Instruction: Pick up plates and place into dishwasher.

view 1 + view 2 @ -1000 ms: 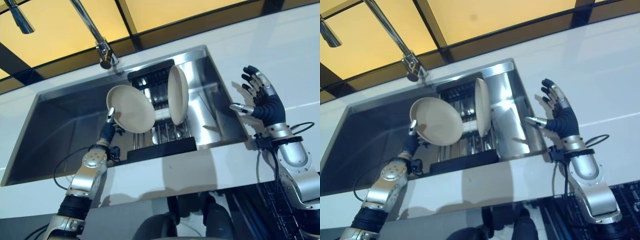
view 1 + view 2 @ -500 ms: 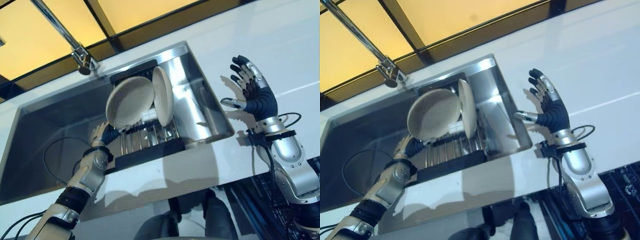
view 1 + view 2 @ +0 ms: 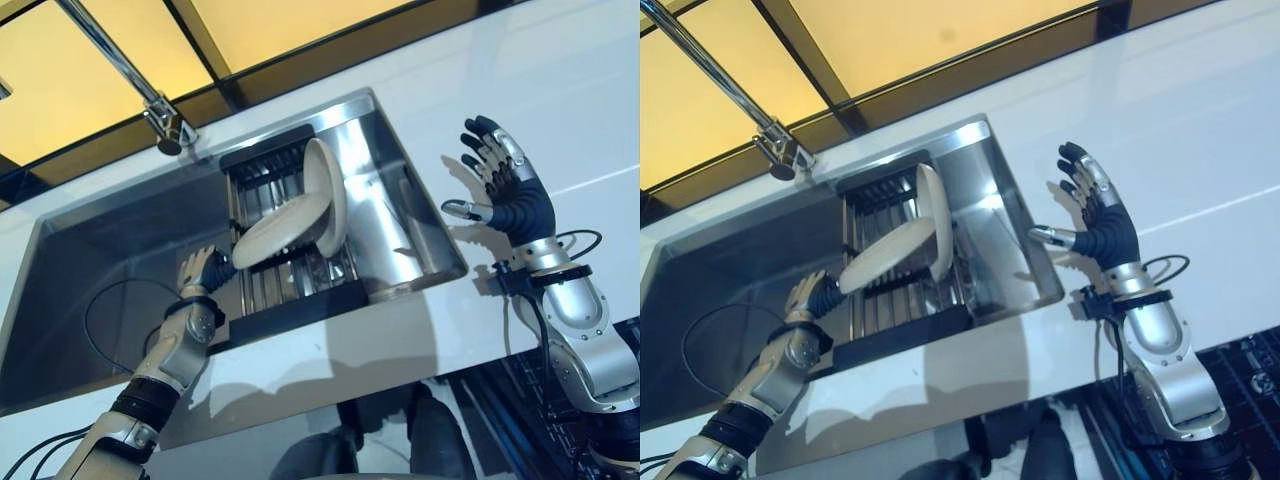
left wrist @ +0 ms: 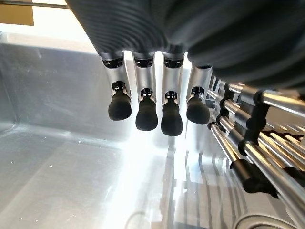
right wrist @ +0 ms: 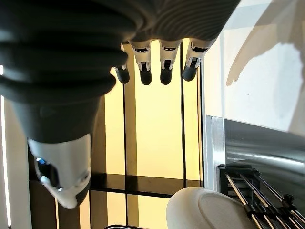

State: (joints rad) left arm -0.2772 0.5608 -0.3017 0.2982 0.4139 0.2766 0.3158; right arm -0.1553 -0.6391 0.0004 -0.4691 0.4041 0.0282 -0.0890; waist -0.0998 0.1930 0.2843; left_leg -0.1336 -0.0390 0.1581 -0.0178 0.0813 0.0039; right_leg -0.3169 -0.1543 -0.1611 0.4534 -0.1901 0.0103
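A cream plate (image 3: 326, 194) stands upright in the black-framed wire rack (image 3: 300, 302) inside the steel sink (image 3: 100, 240). A second cream plate (image 3: 281, 233) lies tilted in the rack, its upper edge leaning on the upright one. My left hand (image 3: 201, 270) is just off the tilted plate's lower edge, open, and its fingers (image 4: 145, 112) are straight with nothing in them beside the rack's bars (image 4: 257, 143). My right hand (image 3: 507, 188) is raised over the white counter to the right of the sink, fingers (image 5: 152, 62) spread and empty.
A chrome faucet (image 3: 165, 125) arches over the sink's back edge. The sink's left half is bare steel. White counter (image 3: 560, 90) runs right of the sink and along its front edge. A dark frame with yellow panels (image 3: 290, 30) backs the counter.
The plate my left hand held up has tipped down into the rack and now leans on the upright plate. The left hand has let it go. The right hand barely moved.
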